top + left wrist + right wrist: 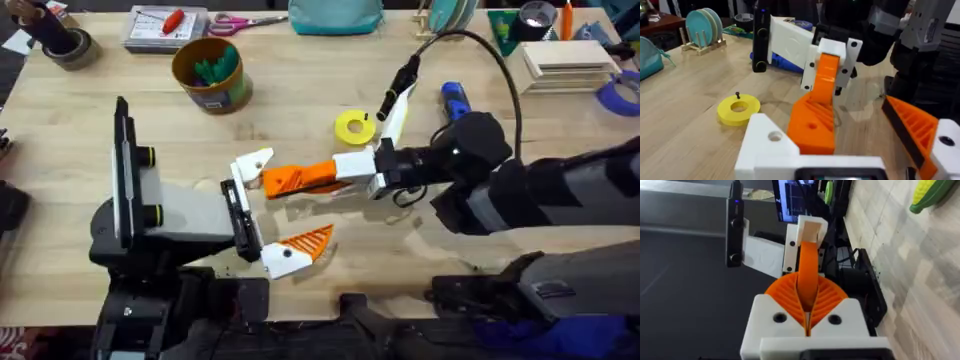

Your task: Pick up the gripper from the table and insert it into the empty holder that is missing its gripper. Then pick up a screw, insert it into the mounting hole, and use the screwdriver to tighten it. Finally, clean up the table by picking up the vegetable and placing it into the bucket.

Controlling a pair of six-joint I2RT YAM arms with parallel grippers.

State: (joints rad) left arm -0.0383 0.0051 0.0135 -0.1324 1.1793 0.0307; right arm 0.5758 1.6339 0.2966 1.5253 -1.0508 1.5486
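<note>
Overhead view, mid-frame: right gripper [300, 180] fingers clamp the orange tip [285, 180], needing square alignment with the empty holder [254, 163] on the open left gripper [272, 212].

The left arm lies low and reaches forward from its base, its left gripper [287, 203] spread wide: one finger carries an orange ribbed pad [308, 241], and the other is the bare white empty holder [252, 164]. The right arm stretches across from the far side with its wrist level, and the right gripper [305, 177] points straight at the left one. Its two orange pads are clamped flat on the orange fingertip [278, 181], whose free end sits just beside the empty holder, between the left gripper's spread fingers.
</note>
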